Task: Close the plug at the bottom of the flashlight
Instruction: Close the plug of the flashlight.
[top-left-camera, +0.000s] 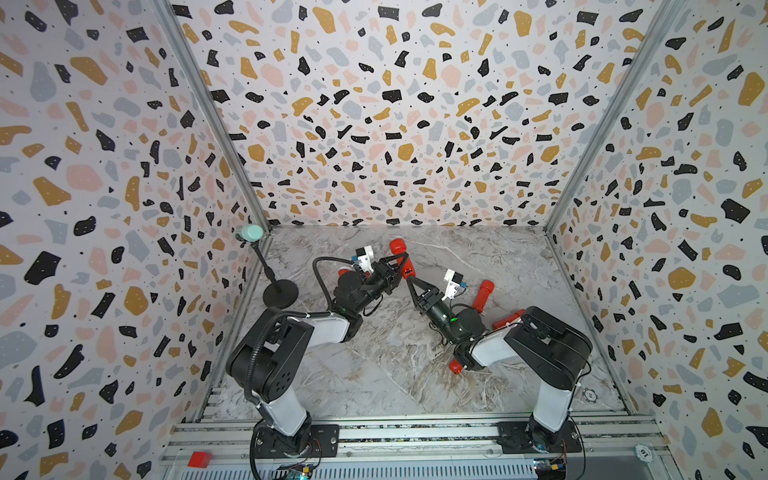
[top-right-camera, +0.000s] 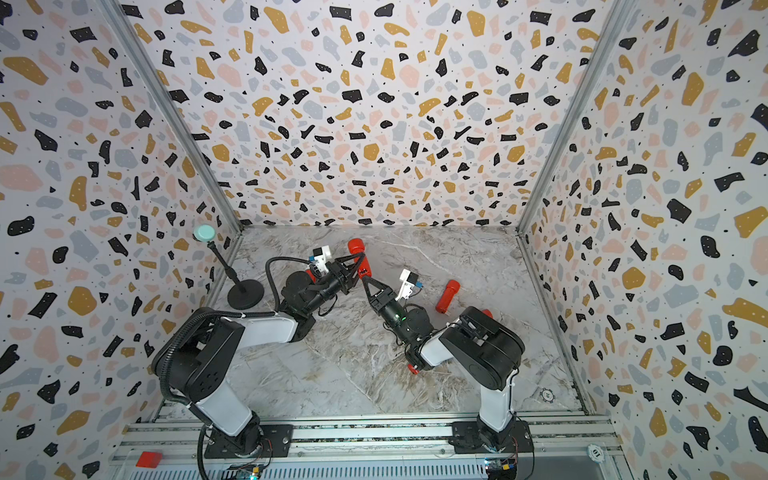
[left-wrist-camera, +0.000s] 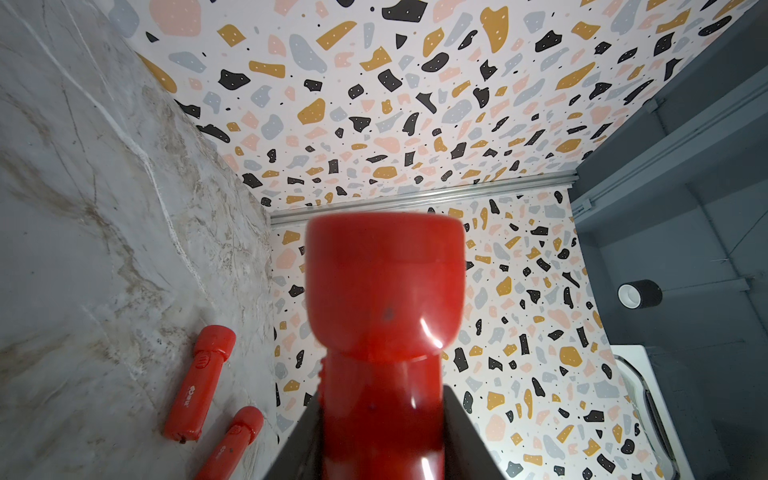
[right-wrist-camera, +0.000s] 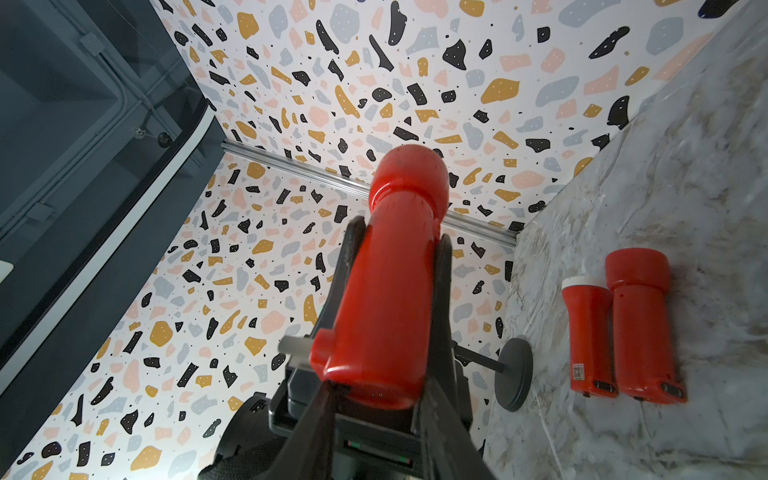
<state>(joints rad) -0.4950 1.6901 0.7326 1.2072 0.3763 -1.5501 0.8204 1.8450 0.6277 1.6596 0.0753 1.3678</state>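
I have the terrazzo walls (top-left-camera: 374, 104) boxing in the grey marble table (top-left-camera: 374, 374) on three sides. The left arm (top-left-camera: 286, 345) and the right arm (top-left-camera: 548, 345) both reach in from the front rail (top-left-camera: 415, 432) and meet near the middle of the table. A black microphone stand (top-left-camera: 280, 293) sits by the left wall, toward the back.

The flashlight (top-left-camera: 398, 246) is red and is off the marble. In both top views I see it held up between the two arms. Its head points toward the back wall and its bottom end points toward the right arm. The left gripper (top-left-camera: 402, 262) is clamped around its barrel, and in the left wrist view the barrel fills the whole gap between the jaws. The right gripper (top-left-camera: 409, 277) has its tips right at the flashlight's bottom end. Its jaws look narrow, but I cannot tell whether they pinch that end or only touch it.

I count several spare flashlights (right-wrist-camera: 642, 328) lying on the table. Two lie side by side near the stand's base, one lies just beside the right wrist, and others are partly hidden under the right arm.

In the right wrist view the plug (right-wrist-camera: 297, 345) stands out sideways from the barrel near the bottom end. Its grey prong is showing, so it is not folded in. A small red block (top-left-camera: 199, 458) rests on the front rail.
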